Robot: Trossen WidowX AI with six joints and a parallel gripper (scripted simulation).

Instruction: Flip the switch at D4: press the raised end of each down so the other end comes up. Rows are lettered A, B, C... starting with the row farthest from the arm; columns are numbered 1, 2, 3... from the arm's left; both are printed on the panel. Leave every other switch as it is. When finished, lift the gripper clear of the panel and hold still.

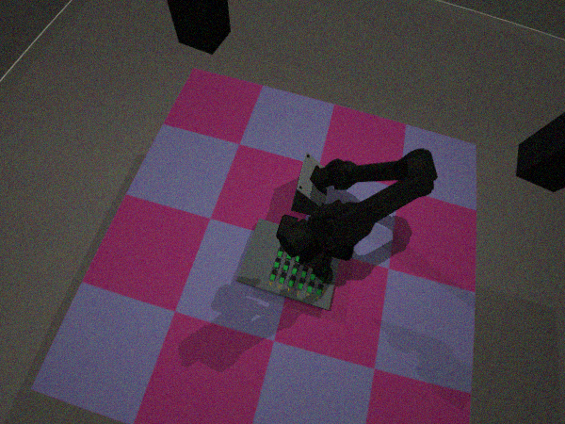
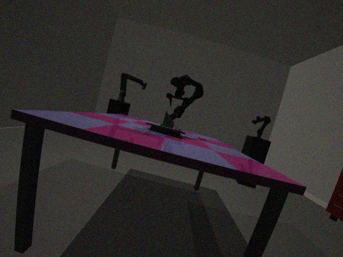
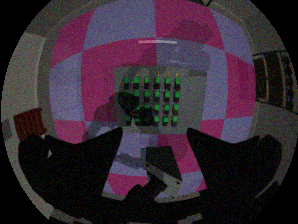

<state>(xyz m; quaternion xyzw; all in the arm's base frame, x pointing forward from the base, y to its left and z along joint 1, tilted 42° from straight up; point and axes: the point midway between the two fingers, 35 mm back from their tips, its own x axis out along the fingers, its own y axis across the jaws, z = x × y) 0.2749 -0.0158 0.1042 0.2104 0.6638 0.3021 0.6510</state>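
Note:
A grey switch panel (image 1: 258,250) (image 2: 160,128) (image 3: 121,75) lies flat on the checkered table in front of the arm. Its grid of small green-lit rocker switches (image 1: 293,275) (image 3: 154,99) sits on the panel's near-right part. The switches are too small and dim to single out D4 or tell which end is raised. My gripper (image 1: 324,273) (image 2: 170,102) (image 3: 155,131) is open and empty. It hangs well above the panel and touches nothing. In the wrist view its two dark fingers frame the lower part of the picture, with the grid beyond them.
The arm's grey base plate (image 1: 308,176) stands just behind the panel. Black pedestals (image 1: 200,24) (image 1: 541,155) (image 2: 118,107) (image 2: 255,148) stand off the table, each carrying another small arm. The pink and lilac table (image 1: 155,245) ends at dark edges (image 2: 200,167).

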